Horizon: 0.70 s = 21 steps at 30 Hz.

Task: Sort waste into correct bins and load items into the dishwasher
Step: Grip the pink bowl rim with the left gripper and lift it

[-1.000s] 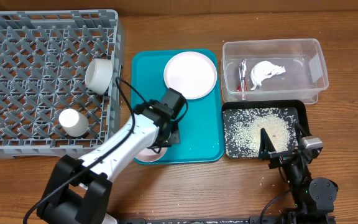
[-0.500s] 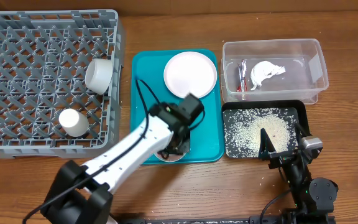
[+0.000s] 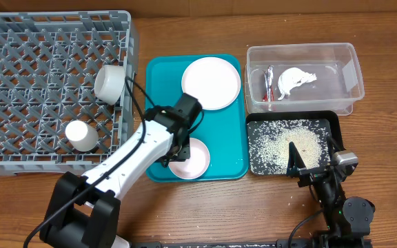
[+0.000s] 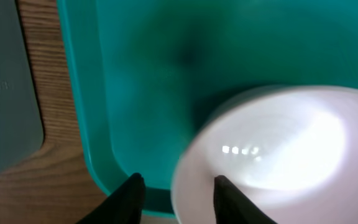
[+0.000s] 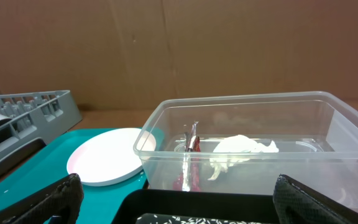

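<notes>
The two white cups [image 3: 110, 83] were racked upper left; plate [image 3: 211, 83] and pink bowl [image 3: 189, 158] were left unloaded, left gripper [image 4: 178, 183] parted at its rim.

This looks like a robot test lab, not a real kitchen. A white robot arm [image 3: 126, 165] and a black robot arm [image 3: 333, 189] are mounted at a plain wooden table [image 3: 391, 27]. Brown cardboard [image 5: 166, 43] closes the back, and the grey dish rack [image 3: 47, 69] simply stands on the tabletop.
</notes>
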{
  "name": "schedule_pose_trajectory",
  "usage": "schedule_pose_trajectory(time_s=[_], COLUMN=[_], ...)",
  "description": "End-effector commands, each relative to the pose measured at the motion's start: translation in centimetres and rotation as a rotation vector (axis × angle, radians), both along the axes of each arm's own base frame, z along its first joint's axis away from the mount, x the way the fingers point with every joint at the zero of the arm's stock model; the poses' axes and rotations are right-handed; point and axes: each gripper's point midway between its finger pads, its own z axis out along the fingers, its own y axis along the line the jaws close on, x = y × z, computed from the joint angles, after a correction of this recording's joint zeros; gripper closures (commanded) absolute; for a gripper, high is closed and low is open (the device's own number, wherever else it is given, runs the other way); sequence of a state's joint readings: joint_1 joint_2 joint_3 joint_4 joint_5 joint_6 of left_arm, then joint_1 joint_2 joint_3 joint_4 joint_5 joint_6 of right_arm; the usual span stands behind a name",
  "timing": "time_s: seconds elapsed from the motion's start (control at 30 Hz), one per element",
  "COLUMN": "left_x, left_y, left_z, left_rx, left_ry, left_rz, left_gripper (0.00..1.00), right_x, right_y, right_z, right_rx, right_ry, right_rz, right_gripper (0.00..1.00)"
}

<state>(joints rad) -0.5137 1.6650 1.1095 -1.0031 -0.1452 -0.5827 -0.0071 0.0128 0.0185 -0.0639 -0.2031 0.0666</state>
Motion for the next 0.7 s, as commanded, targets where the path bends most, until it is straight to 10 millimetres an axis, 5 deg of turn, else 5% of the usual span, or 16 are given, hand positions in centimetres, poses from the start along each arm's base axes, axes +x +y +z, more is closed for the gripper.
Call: schedule_pose_trajectory(time_s=[0.0,0.2,0.33,0.47,0.67], left_x=[-0.8,-1.0,-0.2,2.5,6.5], left_y=[1.2,-0.4,-0.4,2.3,10.2], left_z=[-1.5,-2.5,-0.8,5.4,19.9], left_rx=[-0.007,-0.107,-0.117,-0.019,0.347], left_ry=[0.038,0.052,0.057,0.002,-0.308], left_rz=[0.011,-0.071,-0.096,-0.032,0.154], left_gripper=[0.64,0.94,0.96,0.96,0.96], right_x=[0.0,0.0,0.0,0.0,0.0], right_y=[-0.2,-0.2,-0.2,-0.2,-0.2], right_z=[-0.2,-0.2,-0.2,-0.2,-0.2], right_rx=[-0.004,-0.004,-0.004,-0.004,-0.004], right_ry=[-0.005,-0.005,-0.005,-0.005,-0.005], right_rz=[-0.007,-0.007,-0.007,-0.007,-0.007], right_gripper=[0.00,0.00,0.00,0.00,0.00])
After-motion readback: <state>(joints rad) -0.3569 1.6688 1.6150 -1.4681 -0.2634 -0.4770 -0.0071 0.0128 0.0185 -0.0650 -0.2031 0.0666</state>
